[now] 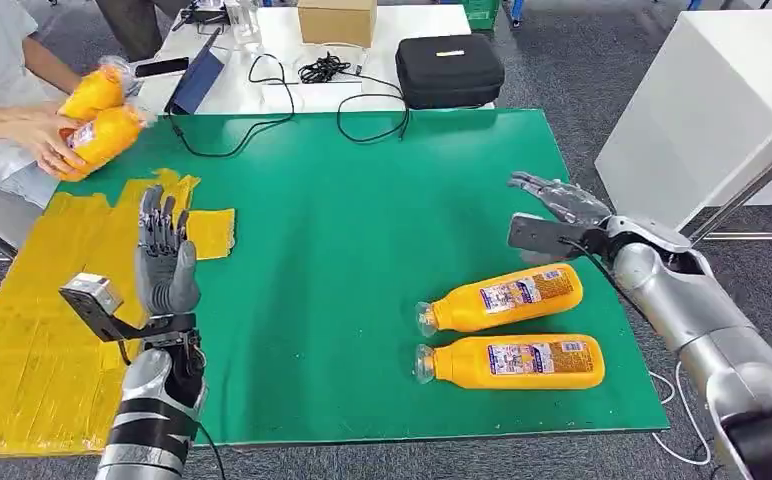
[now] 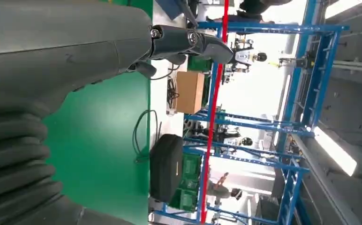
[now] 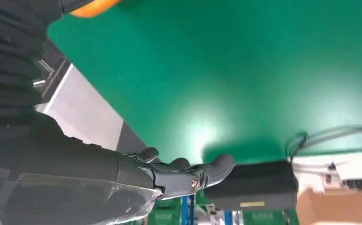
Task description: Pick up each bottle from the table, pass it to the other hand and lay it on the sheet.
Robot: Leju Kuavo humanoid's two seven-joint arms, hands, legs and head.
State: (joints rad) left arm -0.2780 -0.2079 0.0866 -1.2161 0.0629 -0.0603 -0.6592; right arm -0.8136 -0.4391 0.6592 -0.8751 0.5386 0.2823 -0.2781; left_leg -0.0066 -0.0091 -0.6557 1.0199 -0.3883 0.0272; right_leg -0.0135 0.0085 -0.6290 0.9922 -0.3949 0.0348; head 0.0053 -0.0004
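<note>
bottles: two orange plastic juice bottles [image 1: 510, 298] [image 1: 510, 361] are lying side by side on the green worktop [image 1: 362, 250], near the right hand [image 1: 552, 215], which is hovering spread and empty. left hand [image 1: 165, 262] is waiting upright, fingers apart, beside the yellow sheet [image 1: 32, 340], probably for the handover.

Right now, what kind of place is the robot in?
Probably a robotics lab or test workshop: blue metal racking behind, a white bench with loose black cables and a black zip case, and a green table mat.
</note>
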